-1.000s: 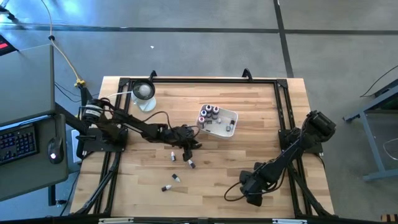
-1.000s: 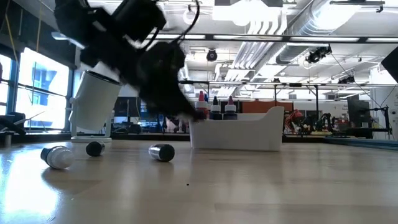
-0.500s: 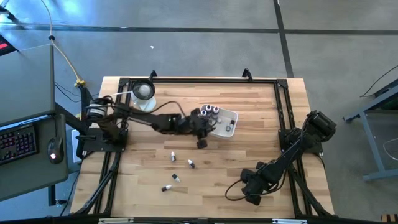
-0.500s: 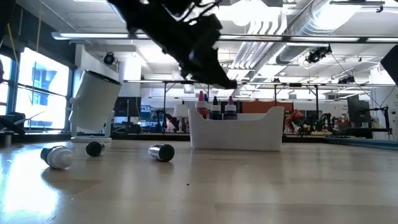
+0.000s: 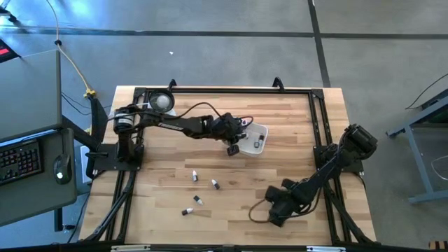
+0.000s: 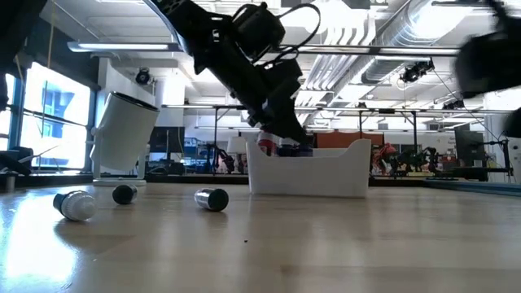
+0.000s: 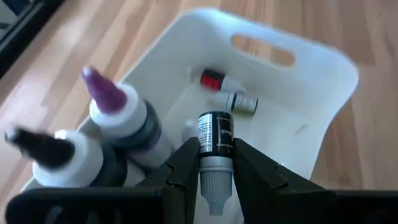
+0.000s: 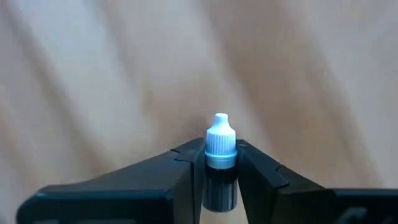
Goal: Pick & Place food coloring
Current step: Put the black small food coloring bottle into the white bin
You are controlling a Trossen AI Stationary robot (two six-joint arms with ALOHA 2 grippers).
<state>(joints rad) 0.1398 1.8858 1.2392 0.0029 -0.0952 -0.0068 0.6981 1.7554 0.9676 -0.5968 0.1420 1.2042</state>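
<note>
My left gripper [image 5: 233, 147] hangs over the white tray [image 5: 260, 133], shut on a small dark food coloring bottle [image 7: 215, 132]. The tray holds upright bottles, one with a purple cap [image 7: 104, 93], and two lying bottles [image 7: 229, 92]. Several loose bottles [image 5: 198, 189] lie on their sides on the wood; the low view shows three [image 6: 213, 198]. My right gripper [image 5: 273, 215], near the table's front right, is shut on a white-capped bottle [image 8: 221, 134]. My left gripper pinches the bottle between its two fingers [image 7: 186, 165] where the dark body meets the white cap collar [image 7: 215, 163]. The bottle lies along the fingers, body outward, cap toward the wrist. The fingers slant down from the table's left, holding it clear above the tray. My right gripper pinches the bottle's dark body [image 8: 220, 185] between its two fingers, just below the white cap, which sticks out past the fingertips. The bottle lies along the fingers. I cannot tell whether it rests on the wood.
A white lamp with a round head [image 5: 162, 103] stands at the far left corner. A black frame [image 5: 224, 89] borders the table top. Bare wood lies between the loose bottles and my right gripper.
My left gripper has risen from beside the loose bottles and travelled toward the table's far right, ending above the tray with the bottle still in its fingers. The loose bottles on the wood have stayed where they were.
</note>
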